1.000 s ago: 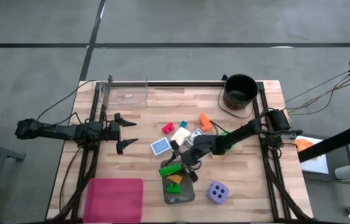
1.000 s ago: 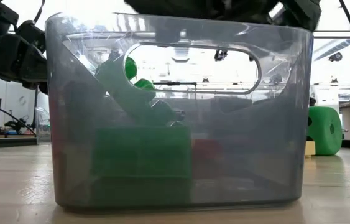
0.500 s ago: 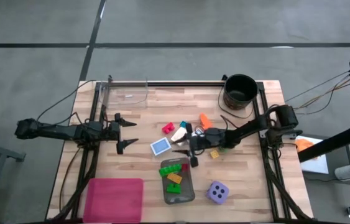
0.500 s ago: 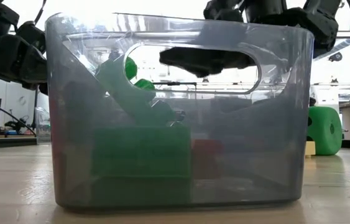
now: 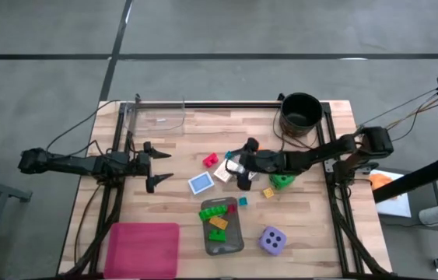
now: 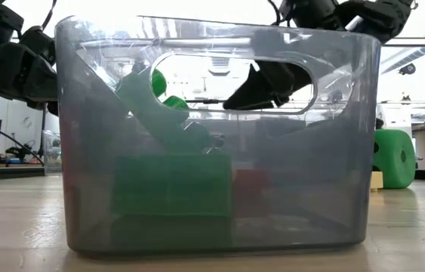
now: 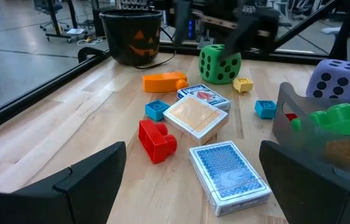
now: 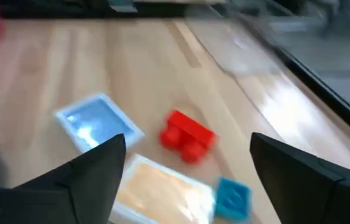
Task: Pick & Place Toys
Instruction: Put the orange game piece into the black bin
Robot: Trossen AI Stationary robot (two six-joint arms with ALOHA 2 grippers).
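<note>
Diagonally, long green block in grey tray's far part

Two dice, green and purple; three cards (one tan-faced); one grey tray; one black bucket; one pink bin.

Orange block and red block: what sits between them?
A small blue block, between the orange block and red block, in the left wrist view.

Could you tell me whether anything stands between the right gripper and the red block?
Nothing visible does. The right gripper, open, hangs above the tan card, and the red block lies on bare wood just ahead.
</note>
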